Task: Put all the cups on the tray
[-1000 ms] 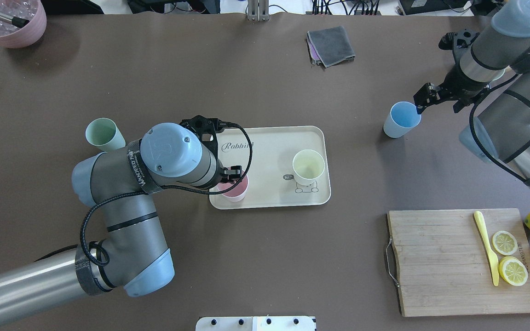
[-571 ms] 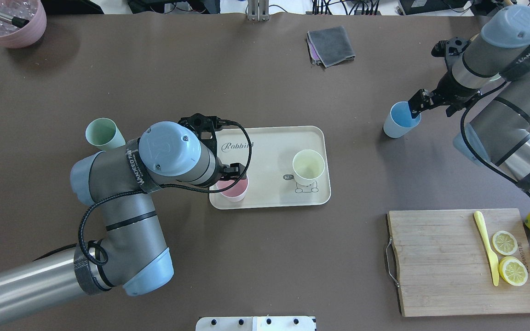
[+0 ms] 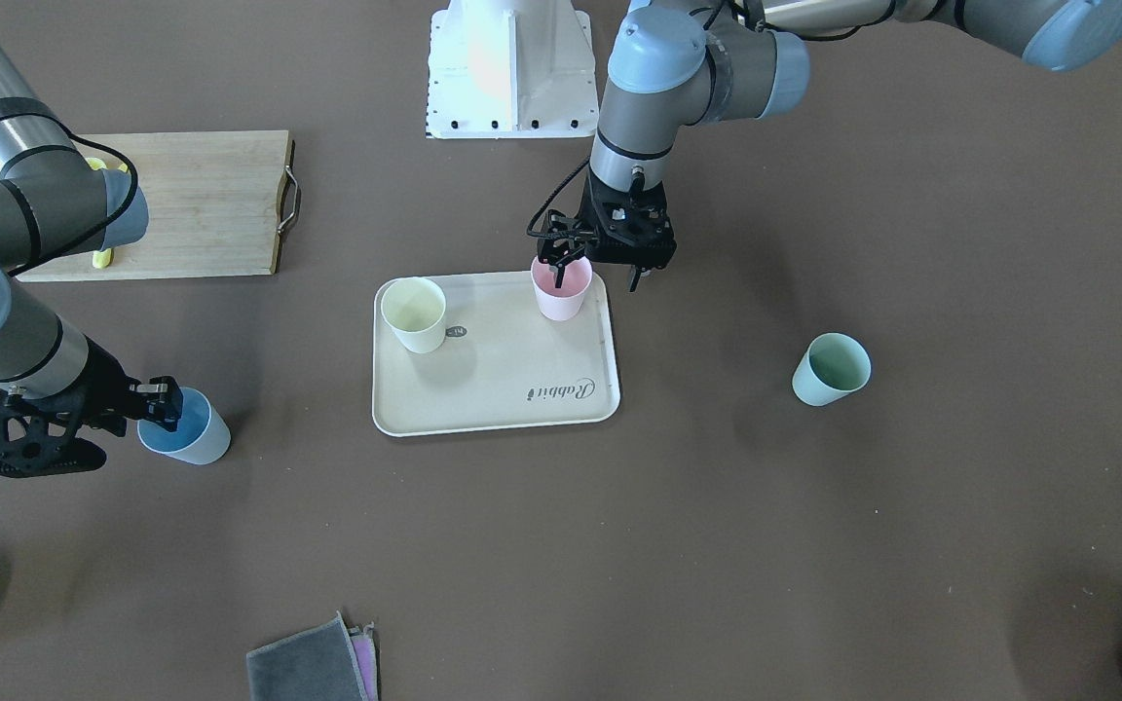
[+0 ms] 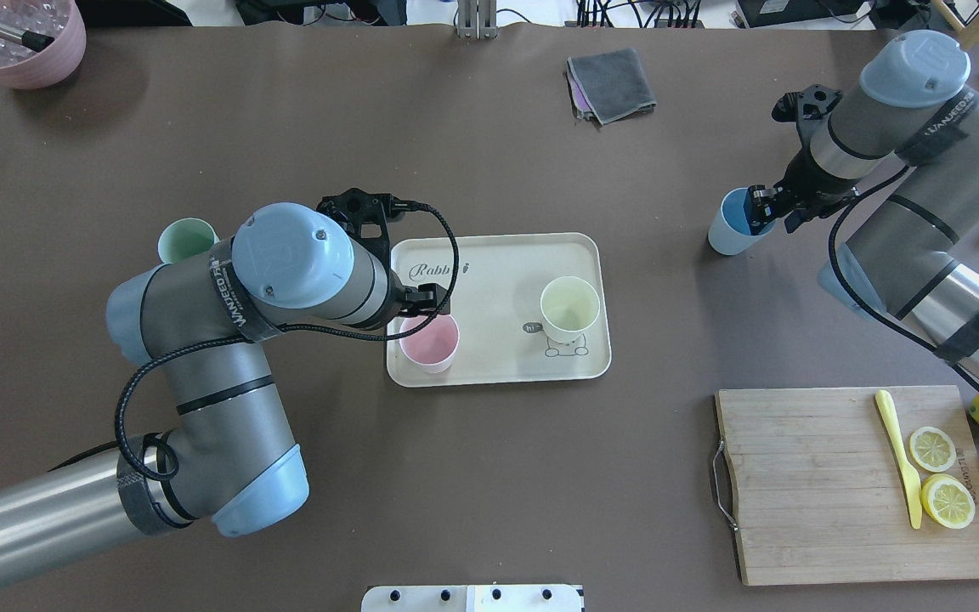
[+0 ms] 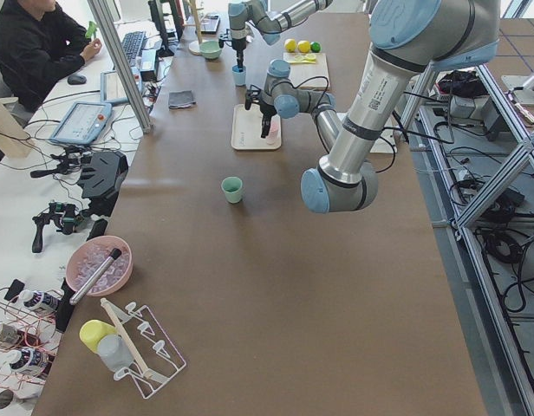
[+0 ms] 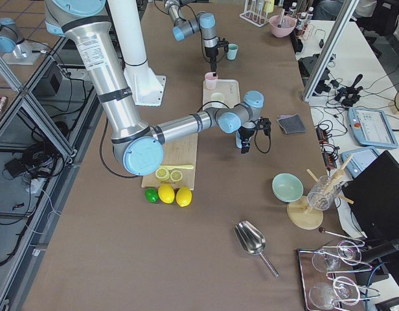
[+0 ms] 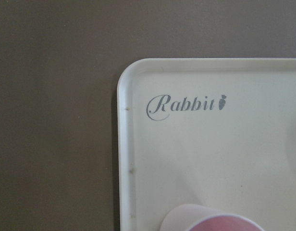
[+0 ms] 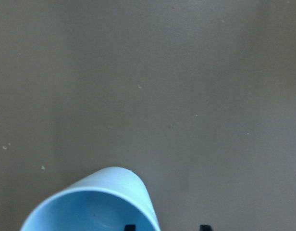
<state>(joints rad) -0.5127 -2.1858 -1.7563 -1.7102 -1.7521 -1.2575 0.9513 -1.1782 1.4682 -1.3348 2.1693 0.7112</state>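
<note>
- Blue cup (image 4: 729,225) stands upright on the bare table, well apart from the tray (image 4: 498,285), off the tray's end on the robot's right. By my reckoning it falls to the right arm, which is much the nearer.
- Right gripper (image 4: 766,208) sits at the rim of that cup, on the side away from the tray. In the wrist view one fingertip shows inside the mouth and the other outside it, so the cup wall runs between them. The fingers are apart, with a clear gap, and nothing is pinched yet.
- The cup's axis is vertical, so closing on the wall where the fingers stand should give a rim grip. The carry would then go up and across towards the robot's left.
- Pink cup (image 4: 430,342) and yellow cup (image 4: 570,306) are both upright on the tray, one toward each end, with bare tray between them.
- Left gripper (image 3: 599,280) hangs at the pink cup's rim. Its fingers look spread in the front view, and it holds nothing.
- Green cup (image 4: 183,240) is upright on the table beyond the tray's other end, beside the left arm. It lies to the robot's left of that gripper and a little farther out.
</note>
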